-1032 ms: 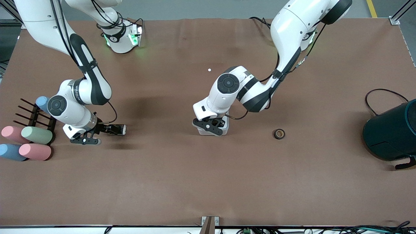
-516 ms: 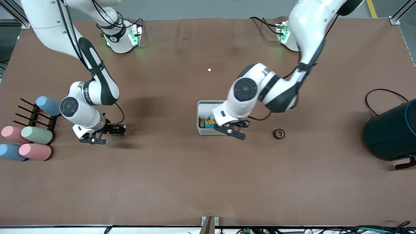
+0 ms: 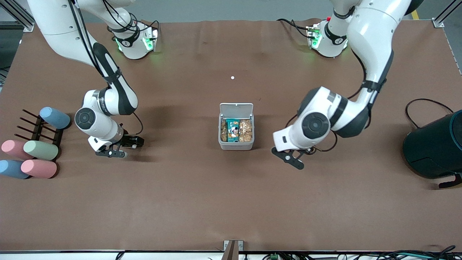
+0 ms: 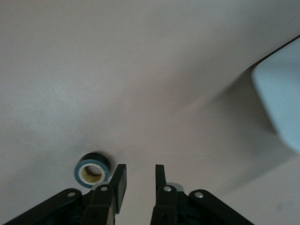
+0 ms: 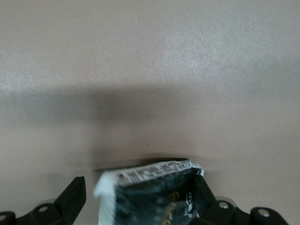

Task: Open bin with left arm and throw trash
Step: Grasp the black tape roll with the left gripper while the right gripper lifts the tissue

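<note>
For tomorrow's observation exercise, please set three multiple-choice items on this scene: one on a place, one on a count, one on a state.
1. Where is the dark packet?
A. In the bin
B. Between the open jaws of the right gripper
C. Among the cylinders

2. How many cylinders lie at the right arm's end of the table?
A. Three
B. Seven
C. Five

3. How is the bin's lid?
A. Open
B. Shut
C. Taken off and lying flat on the table

Answers:
1 B: the right wrist view shows the packet between the open jaws of the right gripper.
2 C: two blue, two pink and one green among the cylinders.
3 A: the lid stands up from the bin, whose contents show.
</note>
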`<state>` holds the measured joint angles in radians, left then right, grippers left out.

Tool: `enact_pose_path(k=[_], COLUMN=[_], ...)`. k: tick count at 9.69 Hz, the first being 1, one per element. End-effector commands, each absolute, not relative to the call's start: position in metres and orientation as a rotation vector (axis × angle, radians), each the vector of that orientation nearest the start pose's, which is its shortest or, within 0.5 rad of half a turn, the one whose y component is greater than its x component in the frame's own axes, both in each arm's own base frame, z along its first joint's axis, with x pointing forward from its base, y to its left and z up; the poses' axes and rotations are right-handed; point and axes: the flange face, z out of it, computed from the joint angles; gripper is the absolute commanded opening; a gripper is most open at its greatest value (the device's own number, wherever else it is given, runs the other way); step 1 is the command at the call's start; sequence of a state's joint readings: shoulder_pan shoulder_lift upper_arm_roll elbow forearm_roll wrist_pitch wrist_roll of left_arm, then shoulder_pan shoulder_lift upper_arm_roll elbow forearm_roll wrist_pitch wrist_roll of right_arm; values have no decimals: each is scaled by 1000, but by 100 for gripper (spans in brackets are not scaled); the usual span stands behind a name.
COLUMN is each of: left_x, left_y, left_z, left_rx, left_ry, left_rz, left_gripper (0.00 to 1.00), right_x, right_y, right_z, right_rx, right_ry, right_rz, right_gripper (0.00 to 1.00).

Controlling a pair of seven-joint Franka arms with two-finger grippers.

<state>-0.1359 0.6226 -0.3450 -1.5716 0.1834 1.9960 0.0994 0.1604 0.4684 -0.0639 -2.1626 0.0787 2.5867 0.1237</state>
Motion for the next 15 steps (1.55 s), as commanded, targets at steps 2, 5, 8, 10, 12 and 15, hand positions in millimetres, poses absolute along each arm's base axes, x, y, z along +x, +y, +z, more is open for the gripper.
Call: enact_pose_path(k=[2,5,8,10,12,15], left_x=[628,615,597,591,592,591], left_y=[-207,-185,-185,-186,-182,-182], left_z=[248,214,186,177,176,170], left_rx=[-2983,-2984,-3000,-3000,-2926,-2920], left_ry=[1076,1120,1136,1146,1203,1206], left_rz=[253,211,126,132,122,133], left_gripper=[100,100,100,100,74,7], right_x=[549,549,573,611,636,631], right_y=[51,46,52,88,182,324], right_z=[161,164,223,294,373,396], right_rx=[-3130,-3129,-3110,-3082,-3004,-2766], right_ry=[162,176,241,464,720,975], right_rz=[73,90,225,264,99,10], right_gripper=[62,8,0,0,1,2])
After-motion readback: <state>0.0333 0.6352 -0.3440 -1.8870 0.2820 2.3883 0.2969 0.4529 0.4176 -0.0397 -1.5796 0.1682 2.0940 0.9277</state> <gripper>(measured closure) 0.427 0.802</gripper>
